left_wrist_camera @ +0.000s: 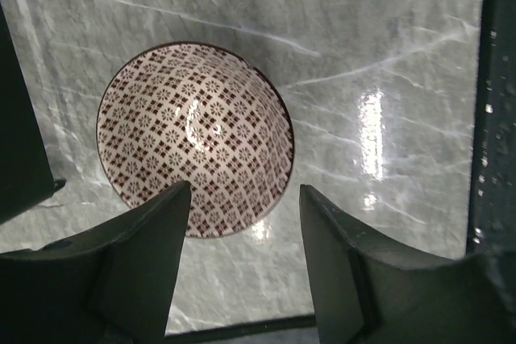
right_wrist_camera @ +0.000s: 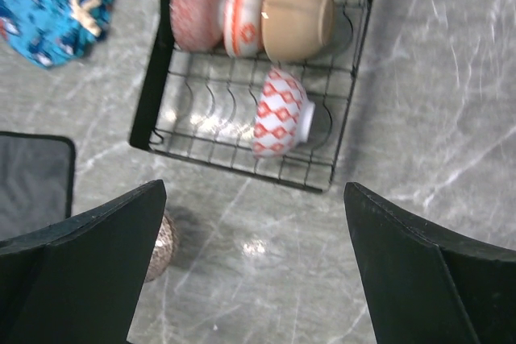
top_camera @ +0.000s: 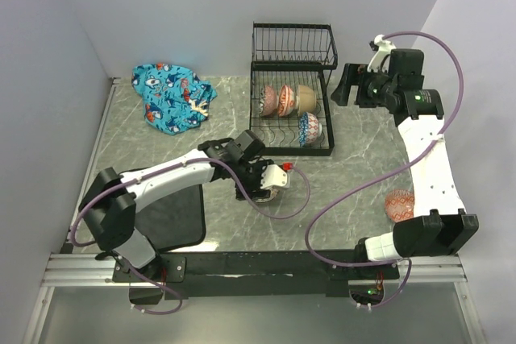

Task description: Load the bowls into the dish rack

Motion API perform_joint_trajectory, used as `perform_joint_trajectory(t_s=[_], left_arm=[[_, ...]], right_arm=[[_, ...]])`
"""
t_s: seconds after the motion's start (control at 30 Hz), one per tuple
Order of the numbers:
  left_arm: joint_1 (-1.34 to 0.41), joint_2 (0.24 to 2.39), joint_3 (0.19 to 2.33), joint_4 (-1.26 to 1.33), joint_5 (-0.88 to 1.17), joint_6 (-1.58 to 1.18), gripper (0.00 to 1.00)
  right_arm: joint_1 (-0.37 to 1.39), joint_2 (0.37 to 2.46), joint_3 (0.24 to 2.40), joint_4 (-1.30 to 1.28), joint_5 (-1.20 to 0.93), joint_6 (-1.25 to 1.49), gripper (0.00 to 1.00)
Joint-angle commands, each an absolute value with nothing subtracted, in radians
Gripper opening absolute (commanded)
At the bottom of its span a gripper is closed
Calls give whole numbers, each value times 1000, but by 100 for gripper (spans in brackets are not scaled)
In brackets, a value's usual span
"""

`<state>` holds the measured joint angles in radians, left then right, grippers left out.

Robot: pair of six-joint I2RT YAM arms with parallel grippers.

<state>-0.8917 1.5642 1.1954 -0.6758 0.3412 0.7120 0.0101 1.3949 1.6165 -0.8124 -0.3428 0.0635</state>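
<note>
The left tool [left_wrist_camera: 243,199] is hovering open over the brown-patterned bowl [left_wrist_camera: 193,138]. The bowl is sitting upright on the marbled surface [left_wrist_camera: 387,54] at centre left of the wrist frame, its near rim showing between the fingers. The right tool [right_wrist_camera: 254,199] is gaping wide, apart from the dish rack [right_wrist_camera: 153,86], which is holding four bowls [right_wrist_camera: 278,114] on edge.

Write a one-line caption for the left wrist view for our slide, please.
Open left gripper poised over the brown patterned bowl, which sits upright on the grey marble table.
</note>
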Motion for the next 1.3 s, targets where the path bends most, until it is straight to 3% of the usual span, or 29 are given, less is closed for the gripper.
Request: perform_joint_trajectory(t_s=[0.0, 0.63, 0.73, 0.9, 1.1, 1.27], left_arm=[[-920, 1577, 1206, -598, 324, 724, 62], [-960, 1652, 1132, -528, 301, 698, 56], [-963, 1663, 1123, -509, 287, 690, 52], [-968, 1664, 1129, -502, 296, 667, 23], [-969, 1660, 1115, -509, 298, 672, 23], [-968, 1666, 1121, -512, 296, 672, 12]], right_arm=[[5, 1402, 1681, -779, -388, 84, 100], [-35, 1371, 1620, -759, -420, 110, 100], [-35, 1359, 1605, -756, -426, 121, 100], [-40, 1342, 1589, -747, -426, 127, 100], [-41, 1341, 1586, -744, -430, 132, 100], [-41, 1342, 1589, -741, -428, 135, 100]])
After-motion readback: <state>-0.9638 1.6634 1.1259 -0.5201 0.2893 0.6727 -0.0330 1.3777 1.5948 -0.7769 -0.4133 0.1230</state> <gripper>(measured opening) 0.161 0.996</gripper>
